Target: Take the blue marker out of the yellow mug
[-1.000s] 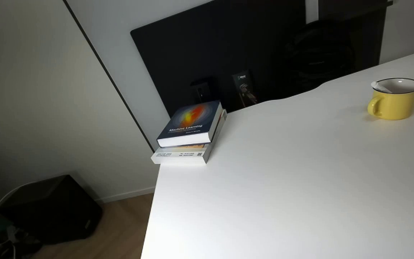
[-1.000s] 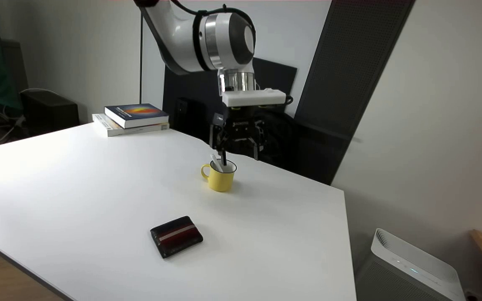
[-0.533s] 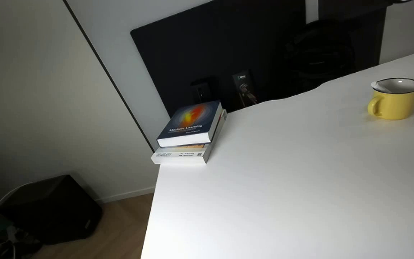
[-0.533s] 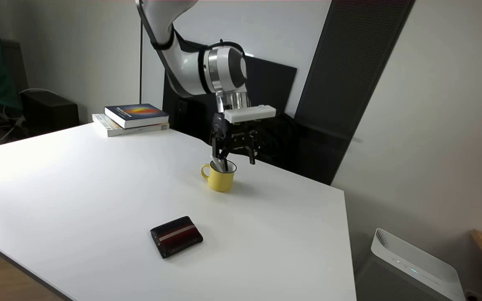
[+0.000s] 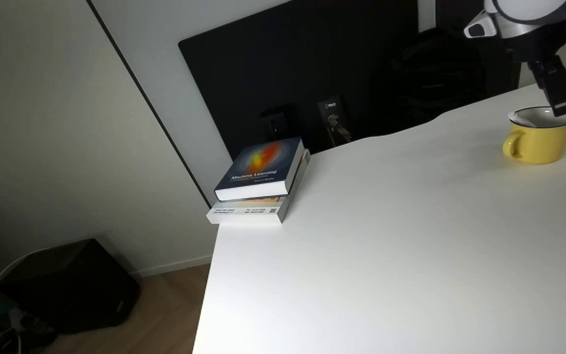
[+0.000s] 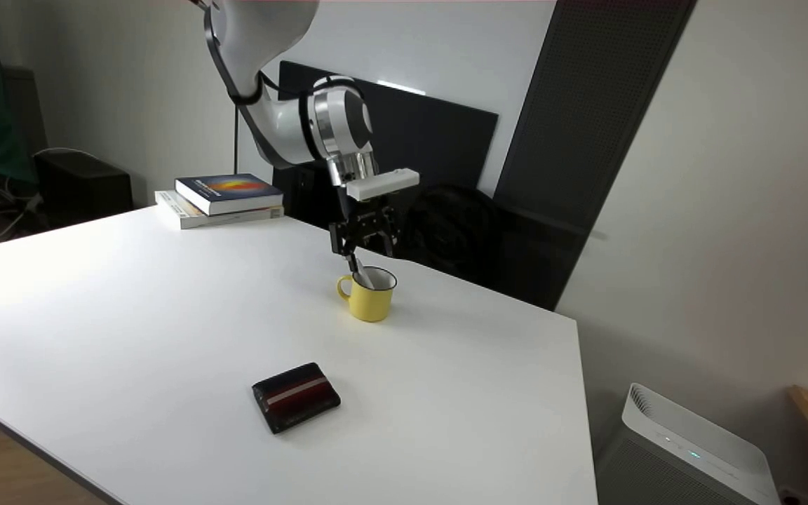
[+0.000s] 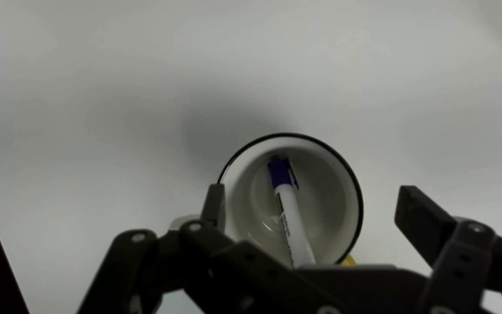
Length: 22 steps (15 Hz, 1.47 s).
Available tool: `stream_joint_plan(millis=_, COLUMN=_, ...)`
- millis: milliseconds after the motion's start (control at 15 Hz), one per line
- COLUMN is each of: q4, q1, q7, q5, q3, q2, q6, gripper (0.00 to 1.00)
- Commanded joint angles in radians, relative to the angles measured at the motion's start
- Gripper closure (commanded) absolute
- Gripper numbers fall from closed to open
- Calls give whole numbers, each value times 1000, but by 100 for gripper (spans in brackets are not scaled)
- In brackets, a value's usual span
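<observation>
The yellow mug (image 5: 541, 142) stands upright on the table at the right in an exterior view. It also shows in the middle of an exterior view (image 6: 370, 305) and in the wrist view (image 7: 329, 200). The blue marker (image 7: 292, 213) leans inside it, blue cap down at the bottom, white end up at the rim by the handle. That white end also shows in both exterior views (image 5: 521, 119) (image 6: 364, 275). My gripper (image 7: 316, 207) is open and empty above the mug. Its left finger overlaps the mug's left rim; its right finger is outside the right rim. The marker lies between them, nearer the left finger.
A dark wallet with a red and pale stripe (image 6: 297, 397) lies on the white table (image 6: 165, 337). Two stacked books (image 5: 258, 172) lie at the table's edge. A dark panel (image 5: 288, 73) stands behind the table.
The gripper has moved lower and then left over the mug, tilting slightly, and has come into an exterior view from above. The fingers stay apart. Mug and marker have not moved.
</observation>
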Motion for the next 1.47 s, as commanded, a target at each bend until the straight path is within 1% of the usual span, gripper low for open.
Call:
stream_joint_plan(millis=0, q4=77, q1=17, q7=-27, q5=-21, q3=1, q2=52, q6=-17, gripper=0)
stream_joint_plan(millis=533, q4=136, q1=58, q7=-22, q5=-74, q3=-19, q2=113, q6=-22, gripper=0)
stream_joint_plan(millis=1400, q4=192, q1=73, q7=-18, q5=-101, q3=-18, q2=147, q6=-34, gripper=0)
